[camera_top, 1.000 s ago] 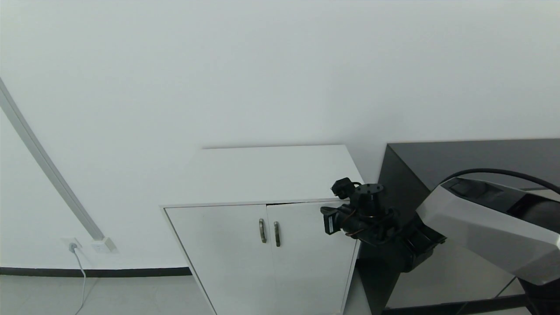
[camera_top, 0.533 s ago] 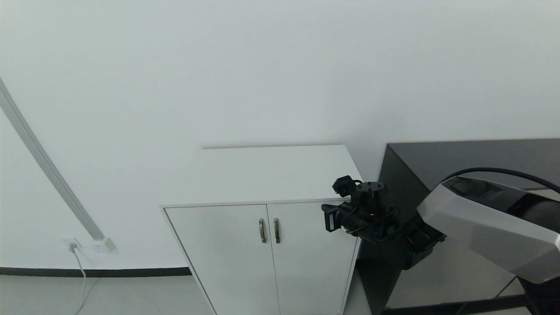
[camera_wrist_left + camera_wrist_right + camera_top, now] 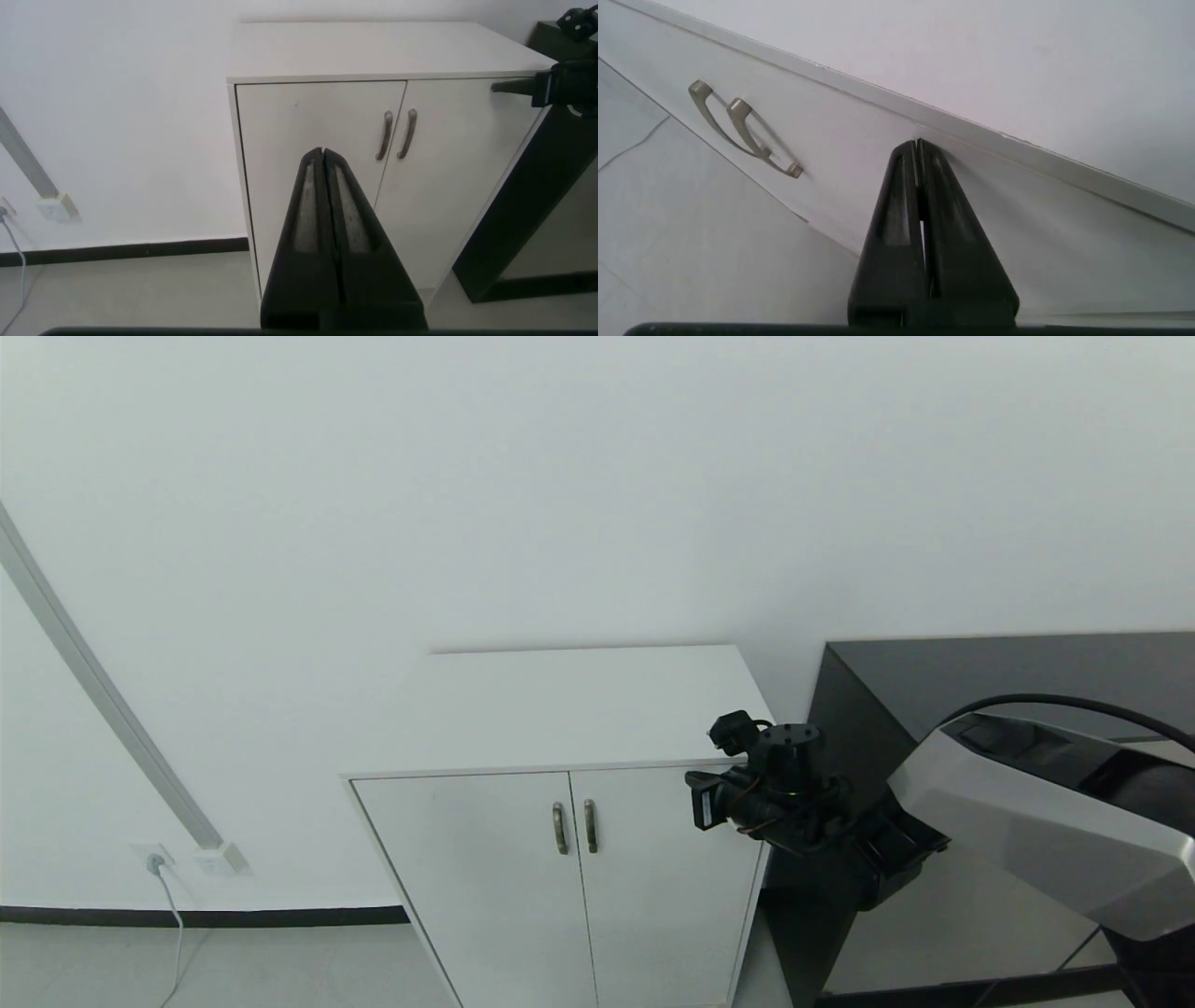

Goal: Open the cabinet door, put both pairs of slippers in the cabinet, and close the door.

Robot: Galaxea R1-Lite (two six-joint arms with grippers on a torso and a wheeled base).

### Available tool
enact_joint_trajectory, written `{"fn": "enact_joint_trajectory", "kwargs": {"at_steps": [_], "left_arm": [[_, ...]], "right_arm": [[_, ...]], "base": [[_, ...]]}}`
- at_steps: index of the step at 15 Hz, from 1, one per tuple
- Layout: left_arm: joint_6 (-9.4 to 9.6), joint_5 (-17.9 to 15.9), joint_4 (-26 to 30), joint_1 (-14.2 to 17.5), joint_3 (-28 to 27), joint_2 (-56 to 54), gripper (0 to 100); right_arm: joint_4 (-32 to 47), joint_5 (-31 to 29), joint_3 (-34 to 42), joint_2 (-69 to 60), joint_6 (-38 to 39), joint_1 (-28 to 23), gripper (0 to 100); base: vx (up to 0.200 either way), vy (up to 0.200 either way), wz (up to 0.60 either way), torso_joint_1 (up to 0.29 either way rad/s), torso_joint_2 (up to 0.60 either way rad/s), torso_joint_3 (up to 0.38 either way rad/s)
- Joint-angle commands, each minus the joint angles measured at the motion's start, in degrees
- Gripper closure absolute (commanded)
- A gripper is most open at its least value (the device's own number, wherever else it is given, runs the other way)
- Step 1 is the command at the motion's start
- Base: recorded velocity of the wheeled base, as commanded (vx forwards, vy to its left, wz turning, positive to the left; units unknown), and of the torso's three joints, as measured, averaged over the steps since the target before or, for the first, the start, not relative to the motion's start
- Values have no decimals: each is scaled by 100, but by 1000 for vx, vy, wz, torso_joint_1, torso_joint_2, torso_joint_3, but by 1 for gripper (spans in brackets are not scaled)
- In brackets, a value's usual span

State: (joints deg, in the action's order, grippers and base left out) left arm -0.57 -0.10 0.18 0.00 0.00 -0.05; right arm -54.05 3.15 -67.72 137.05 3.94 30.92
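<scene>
The white cabinet [image 3: 560, 709] stands against the wall with both doors shut and its two metal handles [image 3: 575, 827] side by side at the middle. My right gripper [image 3: 920, 147] is shut with nothing in it, its tips at the top edge of the right door [image 3: 663, 877], near that door's upper outer corner. From the left wrist view the right gripper [image 3: 500, 88] touches that corner. My right arm's wrist [image 3: 780, 793] hangs just right of the cabinet. My left gripper [image 3: 322, 154] is shut and empty, held back from the cabinet [image 3: 374, 51], facing its left door.
A black table [image 3: 980, 672] stands close against the cabinet's right side. On the wall to the left are a slanted cable duct [image 3: 93, 681] and a socket with a white cable [image 3: 157, 863]. Open grey floor [image 3: 233, 971] lies left of the cabinet.
The right door stood slightly ajar a second ago, with a dark gap at its top; it now sits flush. My right gripper has nudged a little toward the cabinet.
</scene>
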Motion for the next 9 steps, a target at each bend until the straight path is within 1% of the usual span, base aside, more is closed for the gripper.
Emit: {"fn": "enact_joint_trajectory", "kwargs": {"at_steps": [1, 6, 8, 9], "left_arm": [[-4, 1, -1, 0, 0, 5, 100], [-4, 1, -1, 0, 0, 5, 100], [-4, 1, -1, 0, 0, 5, 100], [-4, 1, -1, 0, 0, 5, 100]], "right_arm": [[0, 2, -13, 33, 2, -7, 100], [-26, -7, 13, 15, -16, -15, 100], [-44, -7, 119, -90, -25, -7, 100], [-53, -7, 312, -310, -25, 20, 100]], "base": [[0, 0, 0, 0, 0, 0], [0, 0, 0, 0, 0, 0], [0, 0, 0, 0, 0, 0], [0, 0, 0, 0, 0, 0]]}}
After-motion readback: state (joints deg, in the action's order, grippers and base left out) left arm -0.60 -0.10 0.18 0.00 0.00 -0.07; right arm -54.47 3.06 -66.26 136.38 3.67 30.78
